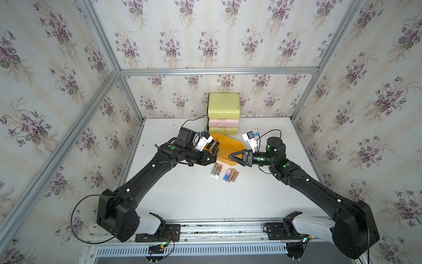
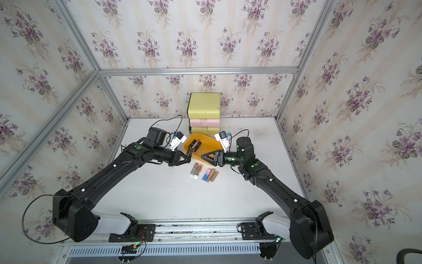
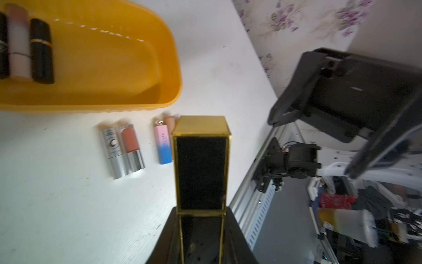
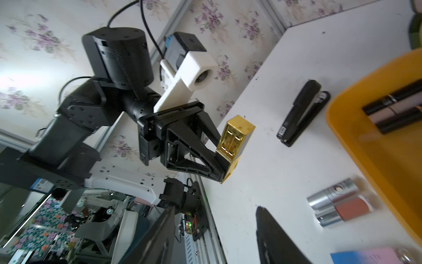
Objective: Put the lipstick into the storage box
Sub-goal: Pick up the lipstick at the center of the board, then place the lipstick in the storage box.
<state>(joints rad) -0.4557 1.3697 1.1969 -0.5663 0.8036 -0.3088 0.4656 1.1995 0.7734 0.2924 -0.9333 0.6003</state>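
My left gripper (image 1: 214, 157) (image 3: 201, 230) is shut on a square black-and-gold lipstick (image 1: 215, 151) (image 2: 190, 151) (image 3: 201, 164) (image 4: 235, 139), held above the table at the near left rim of the storage box. The storage box (image 1: 233, 145) (image 2: 209, 142) (image 3: 175, 68) (image 4: 356, 146) is a shallow orange-yellow tray. Three dark and pink lipsticks (image 1: 213, 144) (image 2: 196, 144) lie at its left end. My right gripper (image 1: 231, 155) (image 2: 202, 157) (image 4: 212, 240) stands open and empty over the tray's near rim, pointing at the left gripper.
Loose lipsticks lie on the white table in front of the tray: two silver ones (image 1: 217, 170) (image 3: 124, 150), a pink-and-blue one (image 1: 228, 174) (image 3: 163, 146), and brown ones (image 1: 234, 176). A black stapler (image 4: 301, 112) lies left of the tray. A yellow-and-pink drawer unit (image 1: 223, 114) stands behind.
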